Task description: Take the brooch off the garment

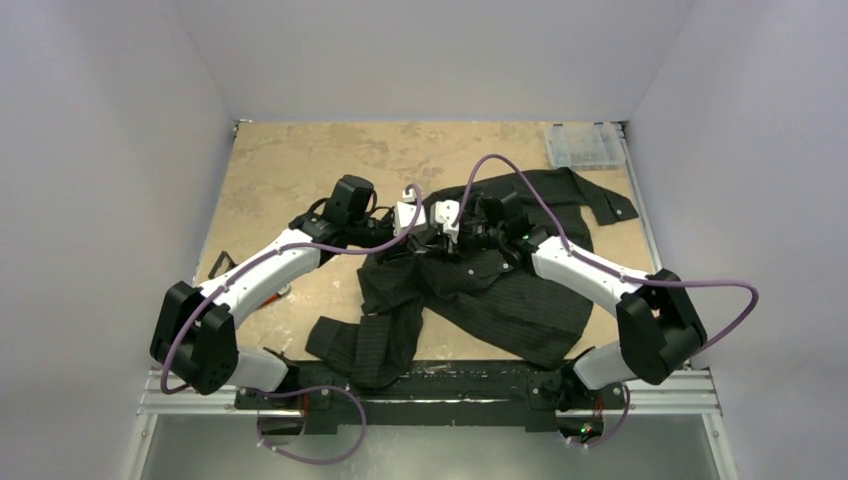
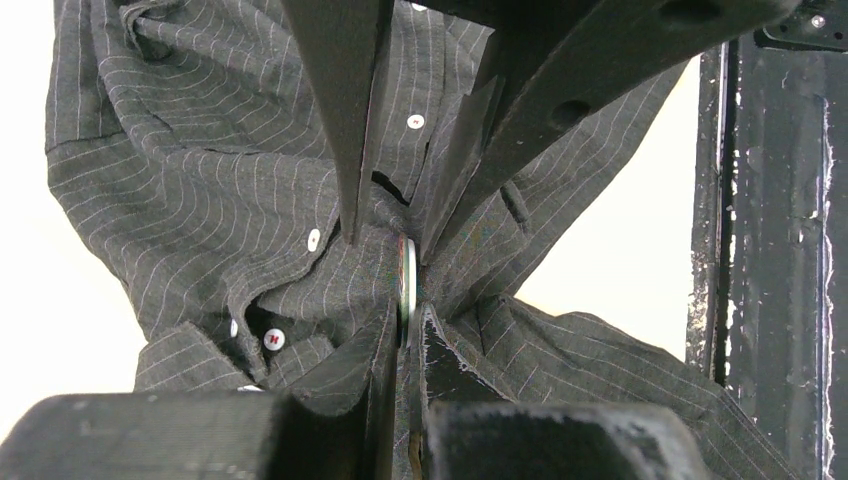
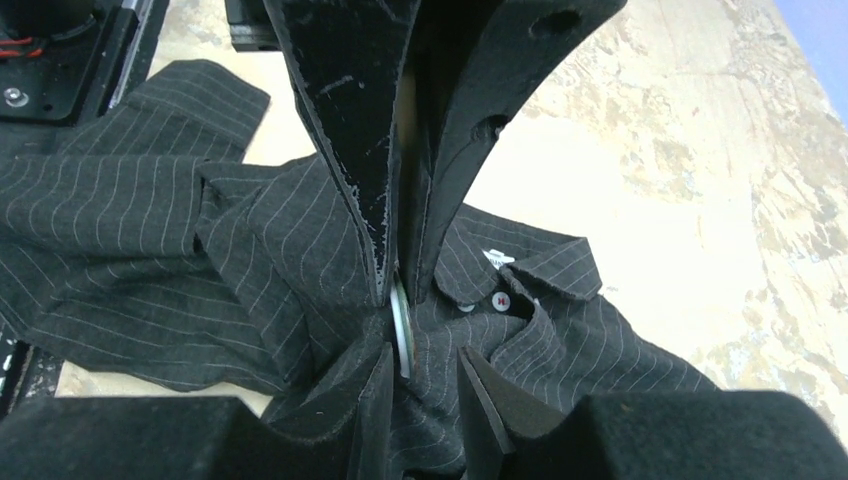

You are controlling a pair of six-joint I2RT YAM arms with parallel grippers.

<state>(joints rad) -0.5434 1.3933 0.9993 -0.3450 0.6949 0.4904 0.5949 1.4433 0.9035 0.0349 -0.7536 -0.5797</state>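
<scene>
The garment (image 1: pixel 500 300), a black pinstriped shirt, lies crumpled on the table, bunched up where both grippers meet. The brooch (image 2: pixel 405 280) is a thin silver disc seen edge-on, pinned in the raised fabric; it also shows in the right wrist view (image 3: pixel 400 325). My left gripper (image 2: pixel 408 318) is shut on the brooch's edge and the cloth around it. My right gripper (image 3: pixel 425 355) is open, one finger on each side of the fabric fold, with the brooch against one finger. In the top view the left gripper (image 1: pixel 408 218) and right gripper (image 1: pixel 447 222) are tip to tip and hide the brooch.
A clear plastic box (image 1: pixel 585 145) stands at the back right corner of the tan table (image 1: pixel 300 170). A black rail (image 1: pixel 450 395) runs along the near edge. Purple cables loop over both arms. White walls close in the sides.
</scene>
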